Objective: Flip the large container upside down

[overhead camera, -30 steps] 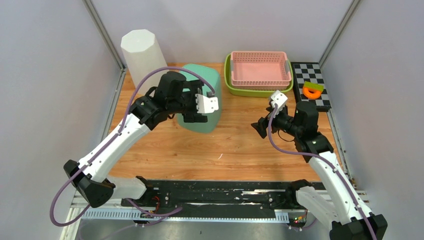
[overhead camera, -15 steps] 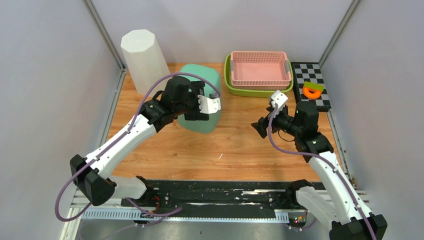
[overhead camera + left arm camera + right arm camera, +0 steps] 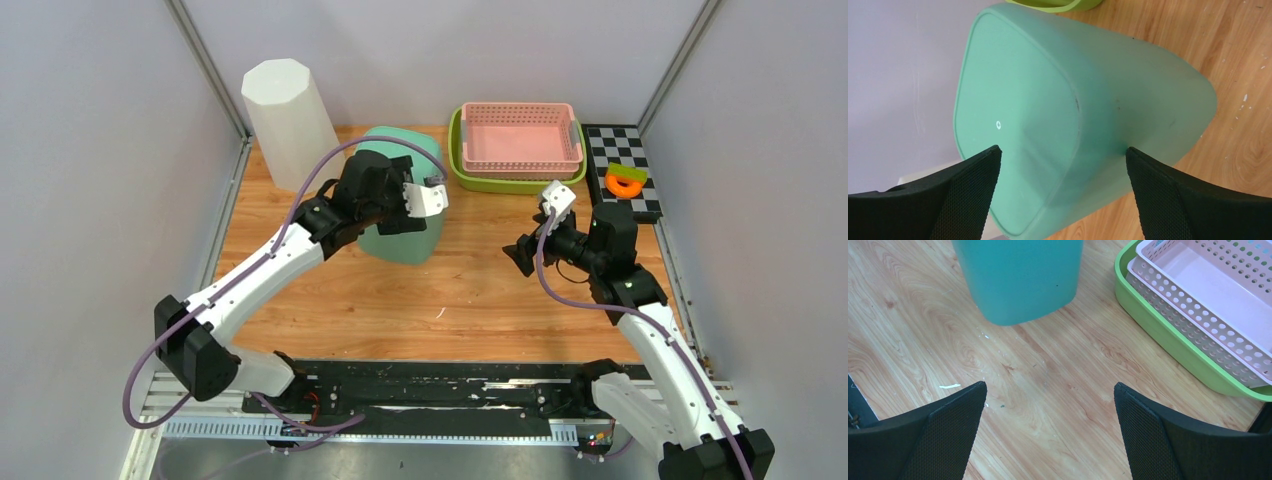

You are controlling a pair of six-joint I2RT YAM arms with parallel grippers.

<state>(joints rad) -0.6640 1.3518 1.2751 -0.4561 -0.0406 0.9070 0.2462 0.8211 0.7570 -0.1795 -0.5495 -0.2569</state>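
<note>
Table (image 3: 450, 290) as viewed from above: the green bin (image 3: 405, 195) is found standing on the wood in the far-left part, just in front of and to the right of a tall white many-sided tub (image 3: 285, 120) in the far-left corner. The bin's closed flat end is turned upward, with a small ring mark seen near its middle in the left wrist view; the end resting on the table is hidden. The left gripper (image 3: 1060, 155) is held at the bin's upper end, on its near side, jaws spread wide. One finger (image 3: 968, 195) is seen at the edge of the flat face and the other at the bin's side wall; whether either pad touches the plastic cannot be told, and nothing is clamped. The right gripper (image 3: 520, 255) is held well apart from the bin, over bare wood to its right, pointed toward it. Its jaws are likewise released, with only the tabletop, the foot of the bin and a tray corner seen between them in the right wrist view. At the far edge, right of the bin, a pink perforated basket (image 3: 520, 135) is nested inside a green tray (image 3: 460, 165). Beside the tray, a black-and-white checkered board (image 3: 625, 145) is laid in the far-right corner, carrying an orange ring (image 3: 626, 185) with a small green piece at its far side.
</note>
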